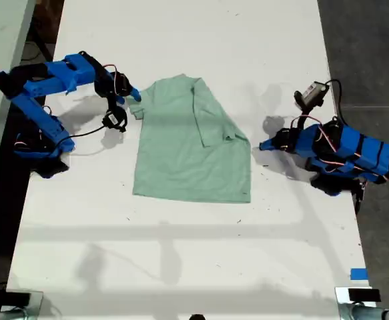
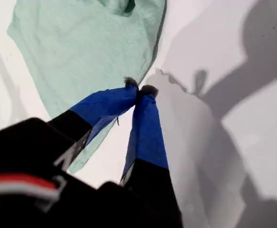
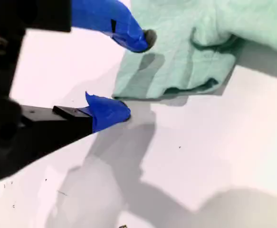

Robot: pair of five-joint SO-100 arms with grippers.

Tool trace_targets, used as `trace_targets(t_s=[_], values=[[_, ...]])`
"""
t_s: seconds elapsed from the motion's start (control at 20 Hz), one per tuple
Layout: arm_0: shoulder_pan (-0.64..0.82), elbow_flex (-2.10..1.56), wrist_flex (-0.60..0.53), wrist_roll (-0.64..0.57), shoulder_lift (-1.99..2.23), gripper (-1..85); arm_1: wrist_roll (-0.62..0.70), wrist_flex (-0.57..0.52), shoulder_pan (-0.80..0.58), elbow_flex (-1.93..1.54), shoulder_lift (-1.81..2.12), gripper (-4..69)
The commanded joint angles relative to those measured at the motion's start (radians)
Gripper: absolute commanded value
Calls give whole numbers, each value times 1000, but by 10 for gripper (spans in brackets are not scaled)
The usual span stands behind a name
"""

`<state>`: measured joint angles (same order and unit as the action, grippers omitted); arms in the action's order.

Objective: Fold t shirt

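T shirt lies flat on the table, one side folded in, long axis crosswise to both arms' reach. Second gripper is the nearer: spread, straddling the sleeve hem directly ahead. First gripper: pressed together, empty, cloth edge just beyond its tips. Whether the second gripper's lower tip touches the cloth is unclear.

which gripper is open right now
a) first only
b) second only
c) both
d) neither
b: in the second wrist view my second gripper has its jaws spread apart, straddling a sleeve edge of the t shirt, while in the first wrist view my first gripper has its tips pressed together with no cloth between them.
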<state>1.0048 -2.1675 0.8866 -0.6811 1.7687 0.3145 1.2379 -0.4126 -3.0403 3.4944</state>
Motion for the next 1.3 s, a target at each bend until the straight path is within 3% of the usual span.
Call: trace_targets(t_s=[0.0,0.15,0.35,0.55,0.8,0.85,0.9,1.0,1.1,1.25], values=[[29,75,-26,-12,-86,104,3,2,8,-31,17,21],[41,103,-14,8,-112,-1,3,2,9,-31,17,21],[-5,253,115,44,-72,-1,5,2,9,-31,17,21],[-239,574,275,176,-52,-1,5,2,9,-31,17,21],[-523,948,284,319,-256,-1,5,2,9,-31,17,21],[-554,1048,298,321,-342,15,5,2,9,-31,17,21],[-578,1115,301,327,-403,130,5,2,11,-31,17,21],[-581,1141,307,342,-423,184,5,2,11,-31,17,21],[-535,1135,374,313,-342,-1,6,2,11,-31,17,21],[-420,1080,502,258,-83,-1,6,2,11,-31,17,21]])
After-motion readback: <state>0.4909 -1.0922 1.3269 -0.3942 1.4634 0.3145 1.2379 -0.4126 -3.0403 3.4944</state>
